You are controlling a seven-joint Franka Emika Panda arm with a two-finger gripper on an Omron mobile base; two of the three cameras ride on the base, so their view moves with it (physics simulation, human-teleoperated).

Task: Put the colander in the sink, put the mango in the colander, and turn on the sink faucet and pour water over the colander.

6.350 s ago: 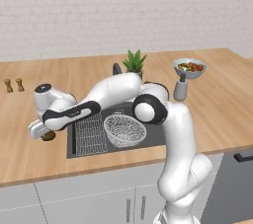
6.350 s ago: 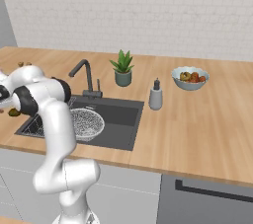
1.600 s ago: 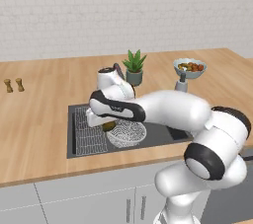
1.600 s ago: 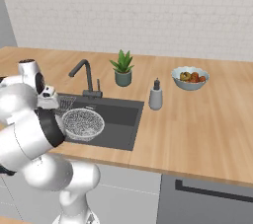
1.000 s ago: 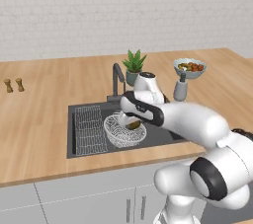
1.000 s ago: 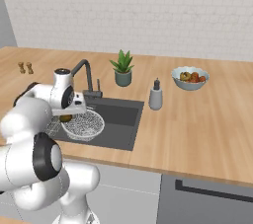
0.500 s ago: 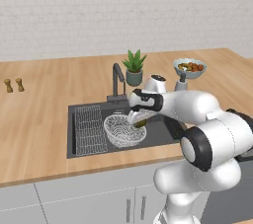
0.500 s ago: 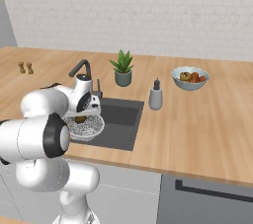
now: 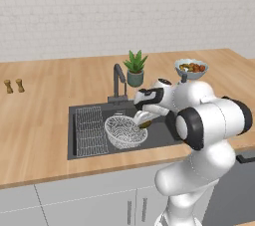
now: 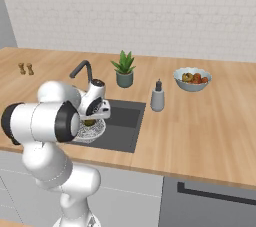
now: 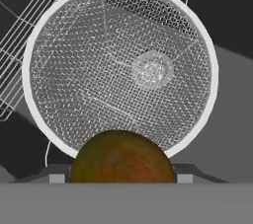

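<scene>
Rises white from the lower right of the left base view, bends at a dark-ringed elbow right of centre, then reaches left with the forearm near level. Ends in the pincer (image 9: pixel 145 122) just right of frame centre, angled down and left. In the right base view, folds tight at left centre, pincer (image 10: pixel 91 120) tucked under the wrist. Clamped on the mango (image 11: pixel 122 156), at the bottom centre of the hand view.
</scene>
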